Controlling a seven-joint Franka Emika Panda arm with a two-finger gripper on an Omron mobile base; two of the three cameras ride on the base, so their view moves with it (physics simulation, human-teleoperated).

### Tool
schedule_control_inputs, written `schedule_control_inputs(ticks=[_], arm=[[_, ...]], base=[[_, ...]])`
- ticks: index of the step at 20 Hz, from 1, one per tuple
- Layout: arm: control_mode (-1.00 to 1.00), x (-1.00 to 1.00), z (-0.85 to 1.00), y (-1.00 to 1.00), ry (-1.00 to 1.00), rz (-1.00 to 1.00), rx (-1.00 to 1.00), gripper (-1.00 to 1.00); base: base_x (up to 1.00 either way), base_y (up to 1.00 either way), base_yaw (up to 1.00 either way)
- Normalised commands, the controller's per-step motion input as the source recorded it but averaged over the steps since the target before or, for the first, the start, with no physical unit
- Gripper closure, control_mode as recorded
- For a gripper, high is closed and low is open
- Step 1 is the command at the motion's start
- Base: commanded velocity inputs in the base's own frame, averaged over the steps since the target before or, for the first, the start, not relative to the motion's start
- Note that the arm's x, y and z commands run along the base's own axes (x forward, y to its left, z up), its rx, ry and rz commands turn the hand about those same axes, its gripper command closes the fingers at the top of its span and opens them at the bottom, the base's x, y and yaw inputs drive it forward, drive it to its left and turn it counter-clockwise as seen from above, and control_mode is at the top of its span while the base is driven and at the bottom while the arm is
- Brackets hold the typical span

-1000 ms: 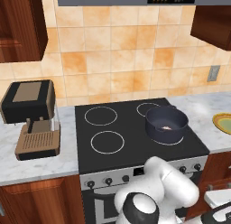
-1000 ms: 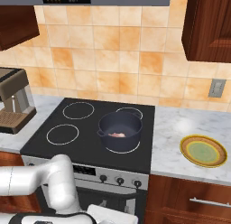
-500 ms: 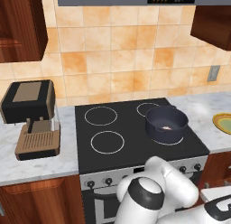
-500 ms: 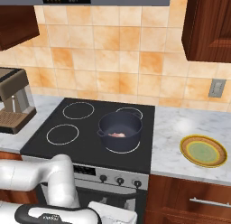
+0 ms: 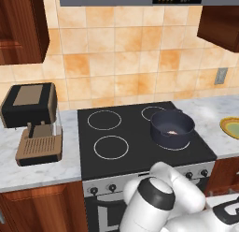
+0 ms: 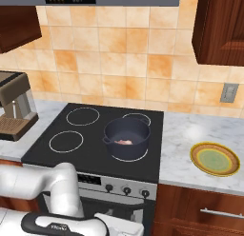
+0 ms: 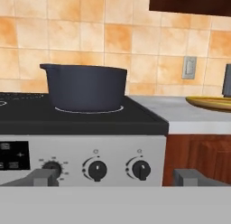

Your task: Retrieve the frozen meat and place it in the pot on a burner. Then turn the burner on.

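Note:
The dark blue-grey pot [image 5: 172, 126] [image 6: 126, 136] stands on the stove's front right burner. The frozen meat [image 5: 172, 132] [image 6: 125, 142], a small pinkish lump, lies inside it. In the hand view the pot [image 7: 85, 85] sits above the stove's front panel, its inside hidden by its wall. My gripper [image 7: 116, 178] is open and empty, its two grey fingertips [image 7: 43, 177] spread wide. It faces the front panel at knob height. Three knobs [image 7: 97, 170] show there, the middle one below the pot's right side.
A coffee machine [image 5: 30, 123] stands on the counter left of the stove. A yellow-green plate [image 6: 214, 159] [image 7: 210, 102] lies on the marble counter to the right. The stove's knobs [image 6: 126, 190] line its front panel, with wooden cabinet fronts [image 7: 198, 157] beside it.
My arm has shifted low in front of the stove, its hand staying almost where it was. The pot and the meat have stayed put, and the gripper has stayed open.

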Motion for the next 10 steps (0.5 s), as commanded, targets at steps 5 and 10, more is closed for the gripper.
schedule_control_inputs(ticks=[5,10], arm=[[-1.0,0.0,-0.13,0.0,0.0,0.0,-0.04,-1.0],[-1.0,0.04,-0.16,0.0,0.0,0.0,-0.01,-1.0]], base=[[0.0,0.0,0.0],[0.0,0.0,0.0]])
